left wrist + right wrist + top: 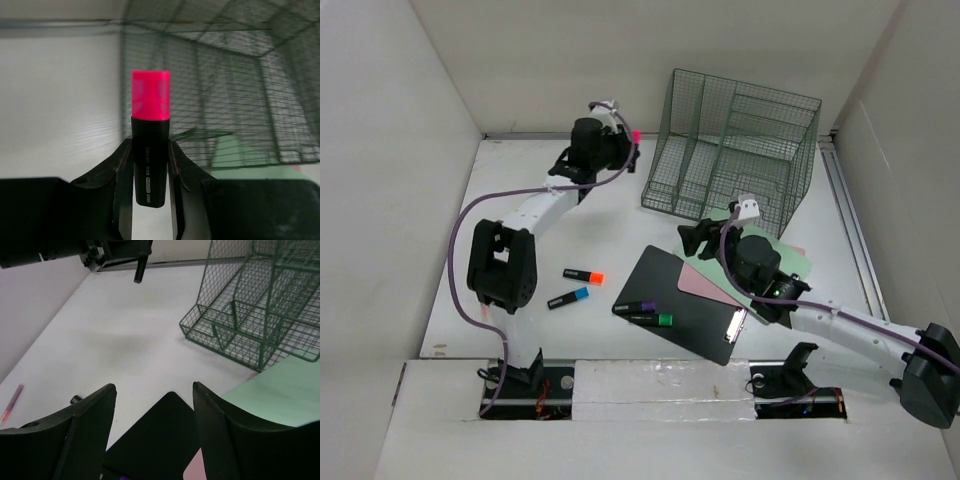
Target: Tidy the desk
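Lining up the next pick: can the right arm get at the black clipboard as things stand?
Probably yes. The right gripper is open, poised above the far corner of the black clipboard, with nothing between them. The two highlighters lie at its other end.

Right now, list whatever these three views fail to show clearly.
Left wrist view: print on the pink highlighter is too small and blurred to read; the mesh organizer behind it is out of focus.
Top view: the right arm covers part of the green sheet and the pink sheet.
Right wrist view: the black clipboard is cut off by the bottom edge; a thin pinkish item by the left wall is too small to identify.
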Controlling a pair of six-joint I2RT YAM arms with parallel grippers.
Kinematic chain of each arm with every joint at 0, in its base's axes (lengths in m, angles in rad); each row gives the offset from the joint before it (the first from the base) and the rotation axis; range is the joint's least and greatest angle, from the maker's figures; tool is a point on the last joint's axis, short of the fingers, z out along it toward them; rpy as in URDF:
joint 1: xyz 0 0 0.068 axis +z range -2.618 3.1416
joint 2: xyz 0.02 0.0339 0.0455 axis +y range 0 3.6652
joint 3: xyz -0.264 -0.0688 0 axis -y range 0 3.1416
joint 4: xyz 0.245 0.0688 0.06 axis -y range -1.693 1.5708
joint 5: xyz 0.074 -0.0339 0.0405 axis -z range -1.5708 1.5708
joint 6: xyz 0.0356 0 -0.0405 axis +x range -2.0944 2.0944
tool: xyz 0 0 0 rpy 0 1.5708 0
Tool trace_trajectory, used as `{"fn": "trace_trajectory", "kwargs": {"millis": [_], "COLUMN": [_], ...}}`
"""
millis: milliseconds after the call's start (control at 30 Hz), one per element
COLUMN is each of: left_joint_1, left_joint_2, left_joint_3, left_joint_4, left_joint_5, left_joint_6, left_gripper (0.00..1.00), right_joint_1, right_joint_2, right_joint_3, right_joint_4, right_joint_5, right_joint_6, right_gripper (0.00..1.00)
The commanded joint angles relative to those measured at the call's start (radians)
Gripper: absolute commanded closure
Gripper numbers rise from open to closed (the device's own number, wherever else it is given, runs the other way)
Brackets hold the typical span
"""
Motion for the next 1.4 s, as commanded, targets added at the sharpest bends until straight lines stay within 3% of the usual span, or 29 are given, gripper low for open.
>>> {"fn": "trace_trajectory", "kwargs": {"millis": [0, 267, 700, 767, 800, 900, 1100, 1133, 1200, 1267, 1367], "left_joint_1": [-0.109, -0.155, -0.194, -0.204, -0.204, -0.204, -0.214, -0.214, -0.223, -0.223, -0.223], "left_joint_2": [-0.058, 0.015, 0.379, 0.405, 0.408, 0.419, 0.385, 0.364, 0.332, 0.244, 0.082], "left_joint_3": [-0.037, 0.004, 0.504, 0.535, 0.535, 0.548, 0.496, 0.493, 0.449, 0.344, 0.143], "left_joint_4": [0.188, 0.341, 0.216, 0.206, 0.209, 0.22, 0.239, 0.236, 0.243, 0.287, 0.419], "left_joint_5": [0.065, 0.064, -0.004, -0.034, -0.067, -0.079, -0.102, -0.099, -0.098, -0.078, -0.044], "left_joint_6": [-0.082, -0.105, -0.086, -0.073, -0.069, -0.062, -0.043, -0.036, -0.011, -0.008, -0.01], "left_gripper": [1.0, 1.0, 0.95, 0.88, 0.78, 0.63, 0.46, 0.45, 0.45, 0.46, 0.46], "right_joint_1": [-0.008, -0.049, -0.111, -0.12, -0.12, -0.12, -0.129, -0.129, -0.129, -0.129, -0.129], "right_joint_2": [-0.019, -0.045, -0.035, -0.016, -0.012, -0.004, 0.008, 0.01, 0.021, 0.025, 0.027], "right_joint_3": [0.034, 0.0, -0.012, -0.009, -0.005, 0.001, 0.001, -0.005, -0.002, 0.014, -0.003], "right_joint_4": [0.016, 0.036, 0.036, 0.039, 0.034, 0.026, 0.036, 0.045, 0.048, 0.027, 0.066], "right_joint_5": [0.075, 0.097, 0.057, 0.054, 0.04, 0.029, 0.014, 0.014, -0.004, -0.021, -0.029], "right_joint_6": [-0.007, 0.022, 0.053, 0.053, 0.05, 0.047, 0.048, 0.048, 0.047, 0.039, 0.028], "right_gripper": [0.33, 0.33, 0.35, 0.35, 0.35, 0.35, 0.36, 0.39, 0.57, 0.8, 0.87]}}
